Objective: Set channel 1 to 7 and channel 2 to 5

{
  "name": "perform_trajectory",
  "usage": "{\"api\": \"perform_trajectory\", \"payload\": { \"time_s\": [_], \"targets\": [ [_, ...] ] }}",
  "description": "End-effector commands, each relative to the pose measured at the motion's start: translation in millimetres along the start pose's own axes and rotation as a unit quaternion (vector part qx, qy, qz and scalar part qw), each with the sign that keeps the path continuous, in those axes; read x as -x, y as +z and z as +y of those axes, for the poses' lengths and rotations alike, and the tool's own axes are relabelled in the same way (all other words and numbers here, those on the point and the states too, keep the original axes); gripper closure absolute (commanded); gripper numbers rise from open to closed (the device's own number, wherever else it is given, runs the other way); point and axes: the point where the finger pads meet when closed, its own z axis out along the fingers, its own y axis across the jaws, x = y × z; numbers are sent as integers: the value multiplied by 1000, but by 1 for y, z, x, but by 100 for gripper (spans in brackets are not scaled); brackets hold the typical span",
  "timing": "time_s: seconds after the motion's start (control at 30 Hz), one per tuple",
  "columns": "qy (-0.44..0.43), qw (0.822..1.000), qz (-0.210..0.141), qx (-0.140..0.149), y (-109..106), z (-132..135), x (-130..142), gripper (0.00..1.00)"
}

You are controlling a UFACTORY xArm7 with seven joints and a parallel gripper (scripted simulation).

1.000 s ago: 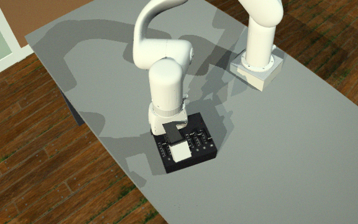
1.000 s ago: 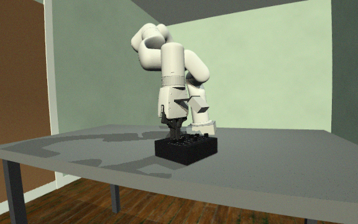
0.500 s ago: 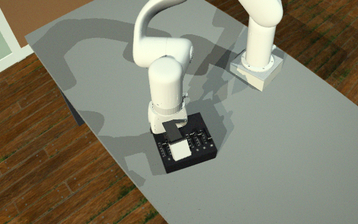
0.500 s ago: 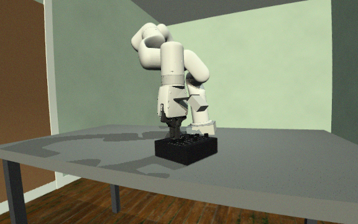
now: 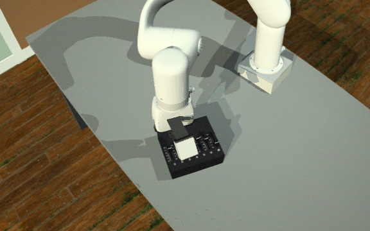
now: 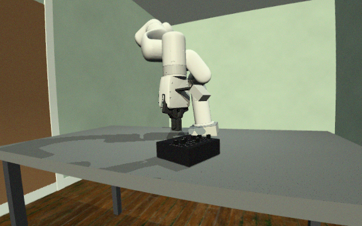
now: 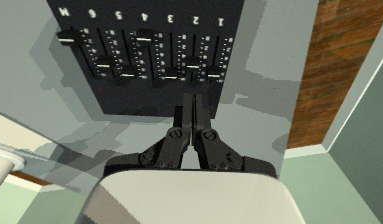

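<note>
The black lighting desk (image 5: 204, 162) (image 6: 187, 152) (image 7: 142, 102) stands flat on the grey table. In the wrist view its labels run M, 6, 5, 4, 3, 2, 1 from left to right. The channel 1 cap (image 7: 215, 75) sits low on its slot, and the channel 2 cap (image 7: 193, 63) a little higher. The caps of channel 4 (image 7: 144, 36) and M (image 7: 66, 36) sit near the label end. My gripper (image 7: 191, 104) (image 6: 176, 128) is shut and empty. It hangs a short way above the desk, touching no cap, with its tips in line with channel 2. In the top view the wrist body hides it.
The arm's base (image 5: 265, 75) stands on the table (image 5: 300, 144) behind the desk. The table's front edge (image 6: 168, 185) lies a little way in front of the desk.
</note>
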Motion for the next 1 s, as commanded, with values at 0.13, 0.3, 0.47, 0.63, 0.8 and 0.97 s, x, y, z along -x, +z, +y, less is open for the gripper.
{"api": "perform_trajectory", "payload": {
  "time_s": [0.13, 0.3, 0.47, 0.63, 0.8, 0.97],
  "targets": [
    [0, 1000, 1, 1, -6, 1, -1, 100],
    [0, 1000, 1, 1, -6, 1, -1, 100],
    [0, 1000, 1, 1, -7, 1, -1, 0],
    [0, 1000, 1, 1, -13, 1, -1, 0],
    [0, 1000, 1, 1, -27, 1, -1, 0],
    [0, 1000, 1, 1, -46, 1, -1, 0]
  ]
}}
